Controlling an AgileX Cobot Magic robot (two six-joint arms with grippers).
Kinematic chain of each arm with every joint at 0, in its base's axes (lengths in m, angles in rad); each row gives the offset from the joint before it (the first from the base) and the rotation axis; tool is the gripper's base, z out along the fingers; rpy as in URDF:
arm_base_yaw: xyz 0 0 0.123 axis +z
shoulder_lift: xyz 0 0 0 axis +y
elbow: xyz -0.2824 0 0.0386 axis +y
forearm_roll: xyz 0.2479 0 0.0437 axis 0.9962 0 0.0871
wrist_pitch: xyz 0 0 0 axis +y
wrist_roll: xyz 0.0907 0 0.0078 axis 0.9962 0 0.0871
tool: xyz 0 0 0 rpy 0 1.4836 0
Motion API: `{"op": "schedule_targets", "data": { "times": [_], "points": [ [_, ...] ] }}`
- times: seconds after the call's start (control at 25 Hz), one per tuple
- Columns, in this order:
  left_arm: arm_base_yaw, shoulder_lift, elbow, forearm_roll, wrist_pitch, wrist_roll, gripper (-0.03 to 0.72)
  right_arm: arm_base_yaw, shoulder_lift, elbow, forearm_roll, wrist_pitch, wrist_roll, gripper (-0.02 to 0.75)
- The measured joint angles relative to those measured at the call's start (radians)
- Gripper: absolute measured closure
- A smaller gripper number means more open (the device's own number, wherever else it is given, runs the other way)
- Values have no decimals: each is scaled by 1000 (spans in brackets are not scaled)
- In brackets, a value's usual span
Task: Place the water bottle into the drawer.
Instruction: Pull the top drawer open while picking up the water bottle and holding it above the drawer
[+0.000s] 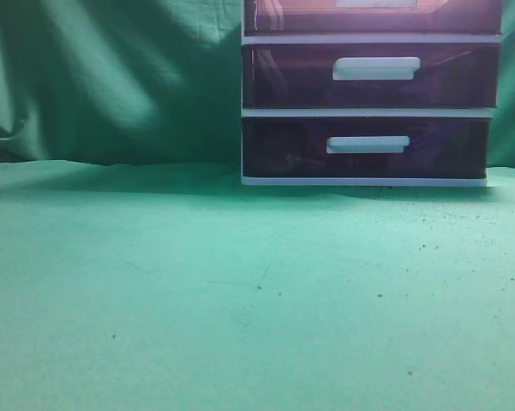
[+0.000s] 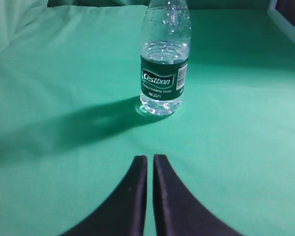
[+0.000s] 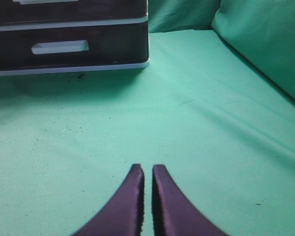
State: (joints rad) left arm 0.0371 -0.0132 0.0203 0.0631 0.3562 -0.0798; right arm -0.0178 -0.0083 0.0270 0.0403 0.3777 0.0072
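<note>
The water bottle (image 2: 164, 64), clear with a dark green label, stands upright on the green cloth ahead of my left gripper (image 2: 150, 157), which is shut, empty and well short of it. The bottle does not show in the exterior view. The drawer (image 1: 373, 19), the uppermost dark purple one of the white-framed unit, is cut off by the top edge of the exterior view; only its lower part shows. My right gripper (image 3: 148, 167) is shut and empty over bare cloth, with the unit far ahead to its left. Neither gripper shows in the exterior view.
Two like drawers with white handles sit below, the middle (image 1: 373, 75) and the bottom (image 1: 367, 147). The right wrist view shows the bottom drawer (image 3: 68, 46). A corner of the unit (image 2: 289, 14) shows at the left wrist view's top right. Green cloth (image 1: 240, 291) covers table and backdrop.
</note>
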Motion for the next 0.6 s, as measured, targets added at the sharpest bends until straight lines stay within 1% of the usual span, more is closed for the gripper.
{"op": "schedule_targets", "data": {
  "times": [0.6],
  "points": [
    [0,0,0,0,0,0,688,0,0,0,0,0,2,690]
  ]
}}
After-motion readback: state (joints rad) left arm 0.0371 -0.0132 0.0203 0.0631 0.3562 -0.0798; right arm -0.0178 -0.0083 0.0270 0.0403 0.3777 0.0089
